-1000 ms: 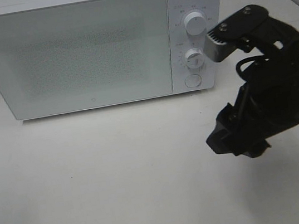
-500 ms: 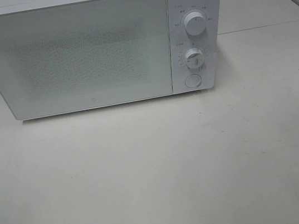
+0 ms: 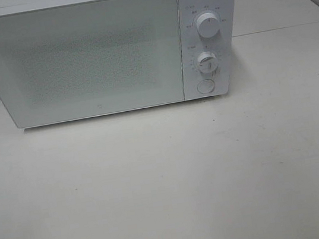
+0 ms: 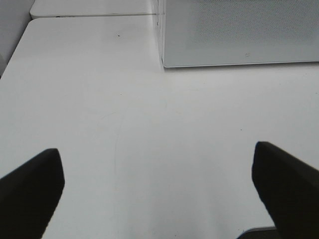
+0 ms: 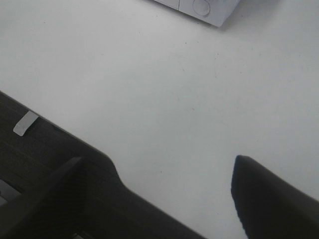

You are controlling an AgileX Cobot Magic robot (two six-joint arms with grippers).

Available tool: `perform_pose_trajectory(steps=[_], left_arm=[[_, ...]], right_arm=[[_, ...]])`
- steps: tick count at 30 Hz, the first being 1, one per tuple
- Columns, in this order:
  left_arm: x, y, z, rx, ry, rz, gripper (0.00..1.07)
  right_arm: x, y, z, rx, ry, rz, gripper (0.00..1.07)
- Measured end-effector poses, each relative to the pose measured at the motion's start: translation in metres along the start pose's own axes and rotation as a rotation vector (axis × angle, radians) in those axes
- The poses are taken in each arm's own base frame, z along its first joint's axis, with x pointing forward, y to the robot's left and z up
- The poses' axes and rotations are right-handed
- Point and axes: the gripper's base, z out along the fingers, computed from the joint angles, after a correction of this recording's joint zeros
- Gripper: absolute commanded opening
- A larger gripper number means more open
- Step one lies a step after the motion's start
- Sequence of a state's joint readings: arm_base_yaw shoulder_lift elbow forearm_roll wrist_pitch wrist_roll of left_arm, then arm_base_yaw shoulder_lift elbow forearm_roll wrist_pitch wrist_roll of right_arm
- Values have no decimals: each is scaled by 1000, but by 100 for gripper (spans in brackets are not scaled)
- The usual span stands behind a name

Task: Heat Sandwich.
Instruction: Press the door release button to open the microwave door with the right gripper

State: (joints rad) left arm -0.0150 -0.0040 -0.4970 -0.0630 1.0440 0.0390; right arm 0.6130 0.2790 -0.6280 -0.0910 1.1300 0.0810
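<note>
The sandwich is not in view in any frame. The white microwave (image 3: 77, 53) stands at the back of the table with its door shut; it also shows in the left wrist view (image 4: 239, 30), and its lower corner shows in the right wrist view (image 5: 199, 7). Neither arm shows in the exterior high view. My left gripper (image 4: 159, 191) is open and empty above bare table in front of the microwave's left end. My right gripper (image 5: 159, 209) is open and empty, low over the table's front edge, well away from the microwave.
The microwave's control panel has an upper knob (image 3: 208, 26), a lower knob (image 3: 205, 61) and a round button (image 3: 205, 85). The white table (image 3: 168, 178) spreads in front. A dark area beyond the table edge (image 5: 30, 149) shows in the right wrist view.
My right arm, which was in front of the microwave's control panel, has pulled back to the right and left the exterior high view. The microwave has not moved.
</note>
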Motion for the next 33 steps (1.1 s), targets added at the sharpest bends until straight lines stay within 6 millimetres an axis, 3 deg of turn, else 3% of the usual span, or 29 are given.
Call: perform_pose_trajectory(steps=[11, 21, 33], left_arm=[[0, 0, 0, 0, 0, 0, 97], [0, 0, 0, 0, 0, 0, 97], [0, 0, 0, 0, 0, 0, 97]], right_arm=[[27, -2, 3, 159, -25, 173, 76], [38, -1, -7, 370, -215, 299, 76], [43, 1, -6, 431, -227, 334, 76]])
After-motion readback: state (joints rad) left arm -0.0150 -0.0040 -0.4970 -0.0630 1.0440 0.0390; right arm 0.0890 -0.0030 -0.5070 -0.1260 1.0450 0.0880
